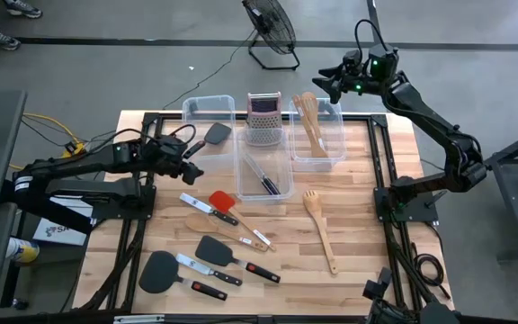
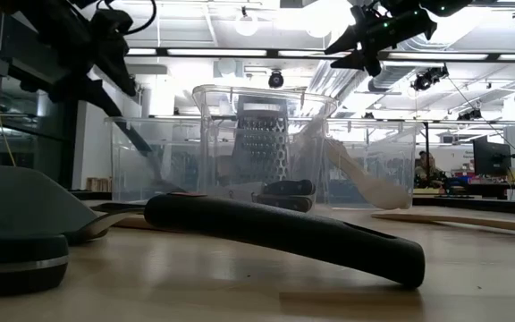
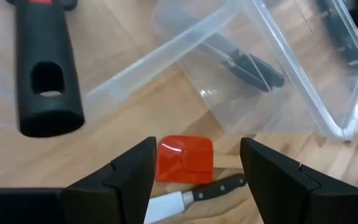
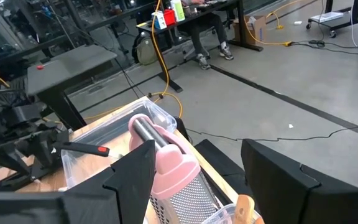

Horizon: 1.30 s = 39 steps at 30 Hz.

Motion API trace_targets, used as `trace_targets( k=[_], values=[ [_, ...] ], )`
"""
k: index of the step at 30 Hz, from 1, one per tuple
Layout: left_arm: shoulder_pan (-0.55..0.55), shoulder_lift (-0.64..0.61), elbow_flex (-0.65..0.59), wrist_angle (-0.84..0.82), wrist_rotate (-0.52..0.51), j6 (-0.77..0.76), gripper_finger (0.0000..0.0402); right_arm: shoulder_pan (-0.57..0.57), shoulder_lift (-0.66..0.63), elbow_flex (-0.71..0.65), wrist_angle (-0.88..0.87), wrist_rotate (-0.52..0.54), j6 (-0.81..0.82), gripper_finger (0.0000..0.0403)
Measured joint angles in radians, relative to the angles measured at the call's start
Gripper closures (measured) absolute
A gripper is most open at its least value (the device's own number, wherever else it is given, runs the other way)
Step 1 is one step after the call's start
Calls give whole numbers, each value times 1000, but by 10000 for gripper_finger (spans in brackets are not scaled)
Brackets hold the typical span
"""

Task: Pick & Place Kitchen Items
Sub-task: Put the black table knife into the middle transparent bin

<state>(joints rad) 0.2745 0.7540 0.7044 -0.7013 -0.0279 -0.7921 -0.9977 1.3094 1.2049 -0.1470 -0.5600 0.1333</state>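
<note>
Wooden surface (image 1: 358,216) carried a pale wooden fork (image 1: 320,229) lying lengthwise, head toward the bins. Left gripper (image 1: 190,160) and right gripper (image 1: 324,81) both hung with jaws wide, empty.

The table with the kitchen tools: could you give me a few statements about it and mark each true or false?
1. The red spatula lies inside a clear bin. False: it lies on the bare wood in front of the bins.
2. The box grater stands upright behind the middle bin. True.
3. The left gripper holds a knife. False: it is open and empty.
4. Wooden utensils sit in the right bin. True.
5. The right gripper rests on the table. False: it hangs open in the air beyond the table's far edge.
</note>
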Motion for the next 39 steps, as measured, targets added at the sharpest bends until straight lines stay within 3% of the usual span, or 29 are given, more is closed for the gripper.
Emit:
trace_targets(
  k=[4, 10, 22, 39],
  values=[
    [0, 1, 0, 29, -19, 18, 172, 0, 0, 0, -5, -2, 0, 172],
    [0, 1, 0, 73, 30, 87, 172, 0, 0, 0, -7, -23, -7, 172],
    [0, -1, 0, 151, 253, 232, 172, 0, 0, 0, -34, -43, -7, 172],
    [-26, 92, 2, 160, 306, 586, 172, 1, 1, 0, -102, -49, -8, 172]
  ],
)
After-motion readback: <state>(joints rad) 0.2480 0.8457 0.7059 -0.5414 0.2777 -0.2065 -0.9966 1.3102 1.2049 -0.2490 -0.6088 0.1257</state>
